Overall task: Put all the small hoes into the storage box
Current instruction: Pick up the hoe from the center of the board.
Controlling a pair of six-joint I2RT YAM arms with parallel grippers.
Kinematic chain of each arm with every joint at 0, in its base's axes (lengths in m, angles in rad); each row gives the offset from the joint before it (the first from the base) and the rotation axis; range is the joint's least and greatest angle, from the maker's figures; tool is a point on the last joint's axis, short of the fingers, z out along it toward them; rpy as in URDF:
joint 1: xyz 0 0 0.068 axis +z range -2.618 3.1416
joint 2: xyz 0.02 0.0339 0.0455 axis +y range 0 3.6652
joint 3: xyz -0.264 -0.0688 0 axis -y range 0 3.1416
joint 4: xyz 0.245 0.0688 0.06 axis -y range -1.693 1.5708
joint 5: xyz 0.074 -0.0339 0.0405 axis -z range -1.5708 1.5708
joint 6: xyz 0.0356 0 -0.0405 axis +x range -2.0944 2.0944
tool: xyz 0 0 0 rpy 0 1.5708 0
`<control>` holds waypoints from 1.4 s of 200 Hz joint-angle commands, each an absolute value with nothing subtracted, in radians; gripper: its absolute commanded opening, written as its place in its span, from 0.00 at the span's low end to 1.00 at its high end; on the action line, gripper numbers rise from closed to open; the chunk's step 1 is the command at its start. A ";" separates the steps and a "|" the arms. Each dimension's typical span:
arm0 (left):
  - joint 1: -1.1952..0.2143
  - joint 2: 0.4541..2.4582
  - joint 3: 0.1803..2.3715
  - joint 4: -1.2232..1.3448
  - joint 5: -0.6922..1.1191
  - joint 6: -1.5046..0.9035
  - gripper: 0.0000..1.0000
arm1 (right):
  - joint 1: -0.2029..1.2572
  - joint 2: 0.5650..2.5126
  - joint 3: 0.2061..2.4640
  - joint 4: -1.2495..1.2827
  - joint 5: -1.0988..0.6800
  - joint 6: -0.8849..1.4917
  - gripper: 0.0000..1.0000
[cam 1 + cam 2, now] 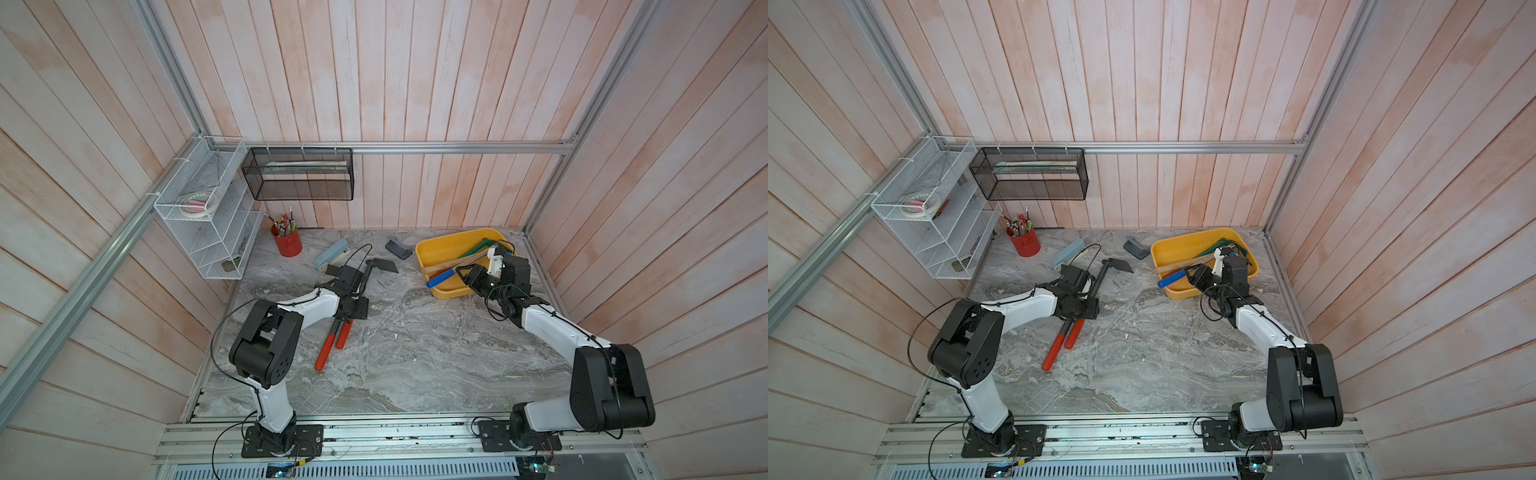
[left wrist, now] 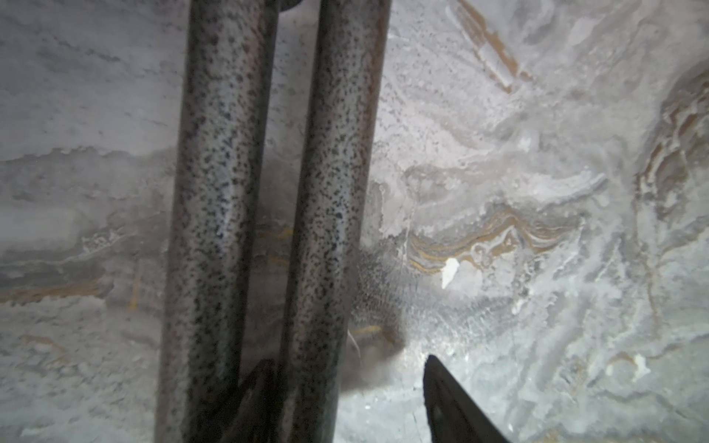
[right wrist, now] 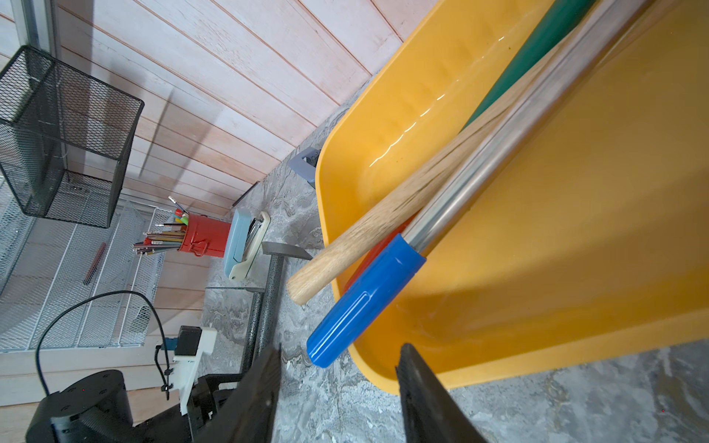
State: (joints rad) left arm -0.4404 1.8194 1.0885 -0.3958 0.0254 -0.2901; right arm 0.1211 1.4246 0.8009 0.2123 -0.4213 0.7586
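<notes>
veined marble tabletop (image 1: 415, 353) bears speckled tubular hoe (image 1: 365, 277), glossy yellow box (image 1: 440, 249).

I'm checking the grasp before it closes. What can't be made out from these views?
Left gripper: in both top views its fingers sit hidden under the wrist.
Two speckled handles: the left wrist view cuts off both heads, so which belongs to the small hoe is unclear.
Red-handled tool: shaft partly hidden under the left arm in both top views.
Storage box: the right arm covers part of its contents.
</notes>
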 commanded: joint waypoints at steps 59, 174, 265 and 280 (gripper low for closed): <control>-0.440 1.846 1.098 -0.387 -0.013 -0.276 0.43 | 0.127 1.433 0.798 0.233 -0.440 0.770 0.51; -0.440 1.818 1.093 -0.396 -0.003 -0.260 0.19 | 0.126 1.446 0.810 0.228 -0.454 0.789 0.51; -0.440 1.729 1.055 -0.387 -0.015 -0.257 0.00 | 0.149 1.466 0.832 0.234 -0.503 0.822 0.52; -0.440 1.714 1.054 -0.399 -0.021 -0.254 0.00 | 0.165 1.462 0.840 0.230 -0.506 0.822 0.53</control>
State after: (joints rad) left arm -0.4431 1.7687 1.0615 -0.4103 -0.0086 -0.2687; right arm 0.1425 1.4559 0.8051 0.2161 -0.4736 0.8112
